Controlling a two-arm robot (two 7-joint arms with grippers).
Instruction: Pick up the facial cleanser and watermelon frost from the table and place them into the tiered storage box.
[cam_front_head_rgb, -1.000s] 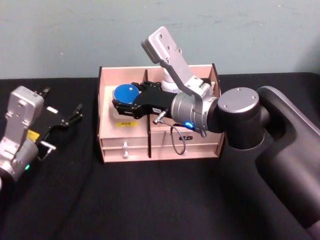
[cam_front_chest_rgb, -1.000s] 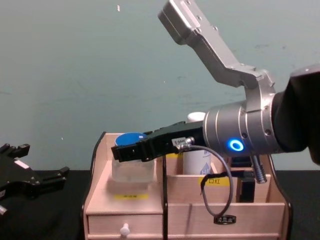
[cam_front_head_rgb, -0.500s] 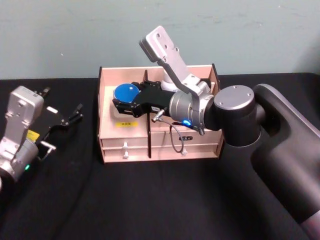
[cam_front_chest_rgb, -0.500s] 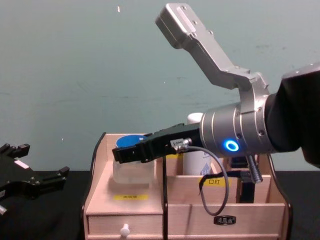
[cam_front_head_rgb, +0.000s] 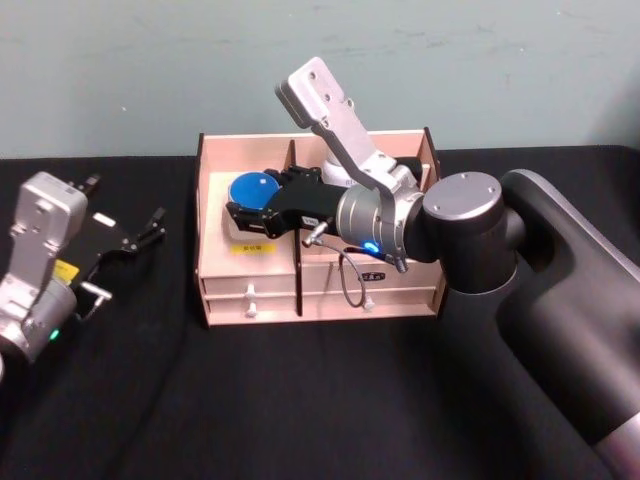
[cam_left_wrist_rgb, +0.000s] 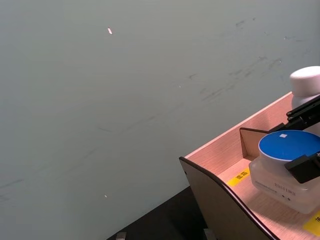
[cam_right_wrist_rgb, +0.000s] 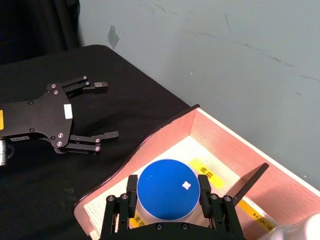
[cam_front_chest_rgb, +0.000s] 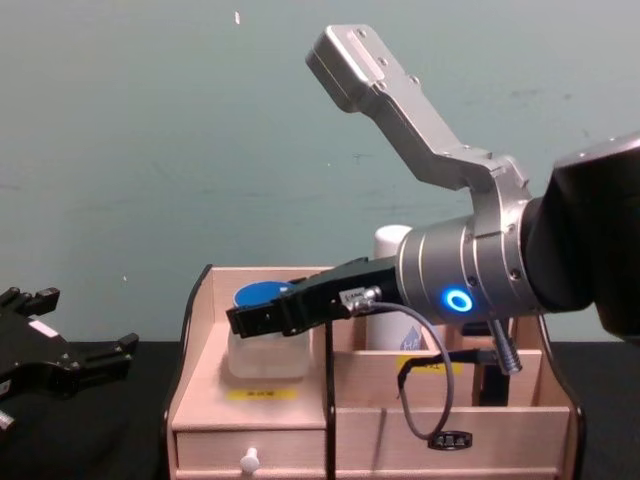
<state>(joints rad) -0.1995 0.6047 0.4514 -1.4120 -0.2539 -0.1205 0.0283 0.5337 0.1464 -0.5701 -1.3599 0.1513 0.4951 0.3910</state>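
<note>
Counter: a black-covered counter (cam_front_head_rgb: 300, 400) is seen carrying everything; its near part lies bare in front of the box.
Left end effector: the black left end effector (cam_front_head_rgb: 125, 237) is parked over the left of the counter, well apart from the box, its fingers spread and nothing held.
Storage box: the pale wooden tiered storage box (cam_front_head_rgb: 250, 290) with dark-edged sides and yellow labels stands at the middle, its three drawers facing near.
Jar: a squat translucent jar with a round blue lid (cam_right_wrist_rgb: 167, 189) is found in the left compartment, upright, its short axis vertical and its lid pointing up; which of the two named products it is cannot be read.
Right end effector: the black right end effector (cam_right_wrist_rgb: 169, 200) reaches leftward from the right arm, with a finger set at either side of the jar; the jar is clamped.
Key relation: the jar lies directly between the right fingers, just over or resting on the compartment floor, so the next move is judged to be an opening and a withdrawal rightward.
Far item: a white cylindrical bottle (cam_front_chest_rgb: 392, 300) stands upright in the compartment to the right, farther back.
</note>
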